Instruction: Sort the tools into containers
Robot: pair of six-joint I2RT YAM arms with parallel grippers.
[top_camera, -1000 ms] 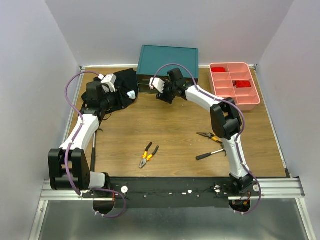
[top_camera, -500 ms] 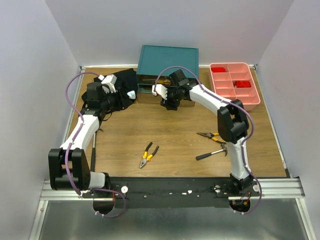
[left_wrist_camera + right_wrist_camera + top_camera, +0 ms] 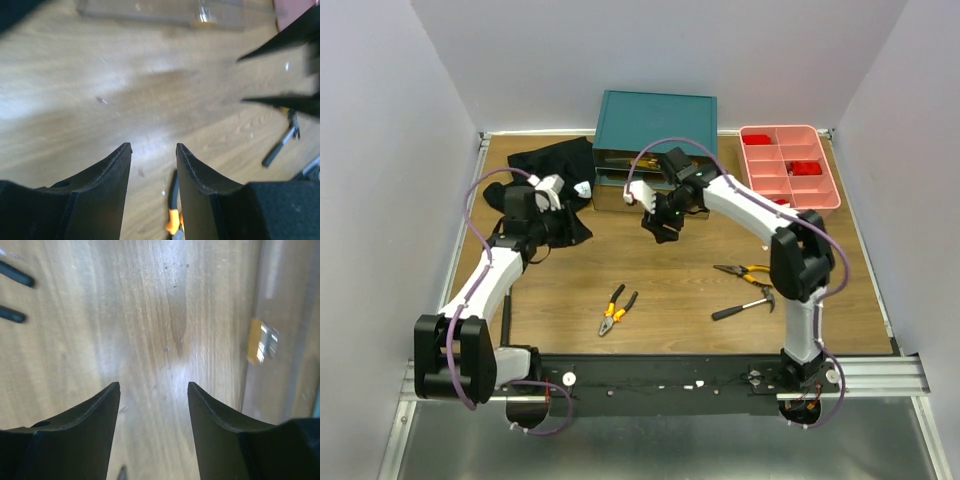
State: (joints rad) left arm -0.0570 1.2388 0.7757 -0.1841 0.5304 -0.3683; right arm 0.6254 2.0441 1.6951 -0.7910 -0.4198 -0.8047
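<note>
Nearest the arm bases, a pair of yellow-handled pliers (image 3: 617, 310) lay on the wooden table (image 3: 650, 255) a little left of centre. Over to the right a black-handled hammer (image 3: 745, 306) lay aslant, with orange-handled pliers (image 3: 742, 271) just beyond it, the two close together but apart. All three tools lay loose on the wood, well short of either container. Farther in, the left claw (image 3: 153, 145) hung over bare boards at the left side, by the edge of the black cloth (image 3: 555, 160). Its jaws stood partly apart, with only wood and a pliers handle lying on it showing between them. The right claw (image 3: 154, 384) was over the table just in front of the cabinet, its jaws set wider and likewise gripping nothing. At the right edge of its wrist view a small yellow-and-silver thing (image 3: 260, 347) showed beside it, too blurred to name. Along the far edge stood the teal cabinet (image 3: 656, 120), its brassy drawer fronts facing the arms. In the far right corner sat the pink tray (image 3: 823, 205), with red pieces (image 3: 806, 168) in some of its compartments.
</note>
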